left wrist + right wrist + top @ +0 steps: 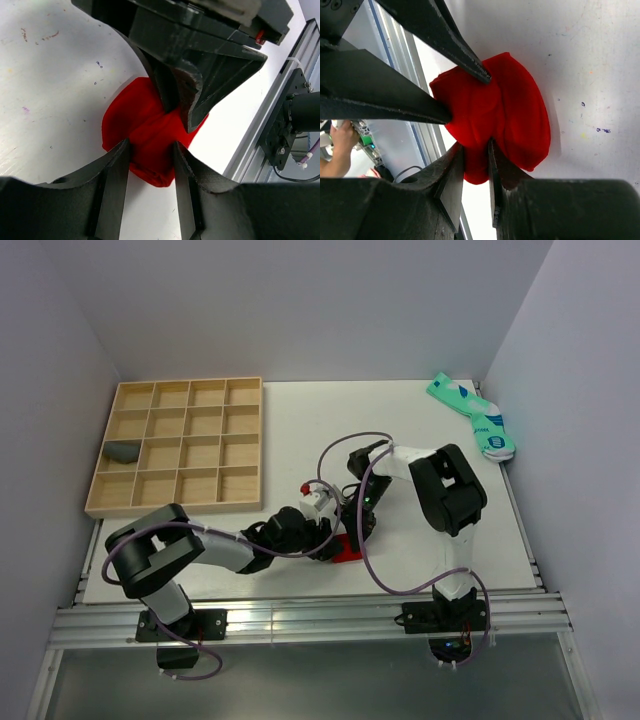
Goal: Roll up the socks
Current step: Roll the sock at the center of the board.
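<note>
The red sock (pixel 345 548) lies bunched into a thick, creased lump near the desk's (pixel 300 420) front edge. The right end effector (pixel 475 146) pinches a fold of it. The left end effector (pixel 150 146) stands parted astride it. The grey sock (pixel 123 451) sits crumpled in a tray (pixel 190 383) compartment.

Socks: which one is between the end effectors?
The red sock, bunched at the front edge; the grey sock lies in the tray, the mint-green pair far right.
</note>
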{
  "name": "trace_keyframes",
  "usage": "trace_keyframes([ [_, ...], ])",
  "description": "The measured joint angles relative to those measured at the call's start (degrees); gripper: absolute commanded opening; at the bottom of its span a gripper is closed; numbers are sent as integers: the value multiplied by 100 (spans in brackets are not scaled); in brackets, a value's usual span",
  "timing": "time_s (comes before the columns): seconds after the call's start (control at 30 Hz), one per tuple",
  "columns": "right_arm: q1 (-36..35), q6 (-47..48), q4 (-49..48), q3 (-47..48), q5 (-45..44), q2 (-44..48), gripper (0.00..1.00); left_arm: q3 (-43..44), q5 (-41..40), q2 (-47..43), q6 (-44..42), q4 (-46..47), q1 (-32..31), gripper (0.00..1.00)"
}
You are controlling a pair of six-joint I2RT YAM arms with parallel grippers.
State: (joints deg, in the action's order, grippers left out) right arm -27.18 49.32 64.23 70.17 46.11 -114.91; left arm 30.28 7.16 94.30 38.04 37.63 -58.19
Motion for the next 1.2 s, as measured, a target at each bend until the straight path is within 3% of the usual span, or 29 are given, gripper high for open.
trace_keyframes([
  [0.13, 0, -138, -31, 0, -24, 0, 28, 0, 63, 59, 2, 87, 9, 41],
  [0.37, 7, -542, -212, -107, -173, 83, 45, 323, 103, 293, 9, -118, 15, 6],
  [0.43, 7, -656, -361, -223, -278, 203, 50, 446, 109, 361, 11, -208, 15, 0],
  [0.73, 7, -1338, -1220, -848, -817, 1064, 63, 745, 127, 621, 55, -313, 37, 0],
  [1.2, 57, -2170, -2146, -1309, -1414, 1716, 68, 925, 614, 896, 28, -120, 365, 0],
])
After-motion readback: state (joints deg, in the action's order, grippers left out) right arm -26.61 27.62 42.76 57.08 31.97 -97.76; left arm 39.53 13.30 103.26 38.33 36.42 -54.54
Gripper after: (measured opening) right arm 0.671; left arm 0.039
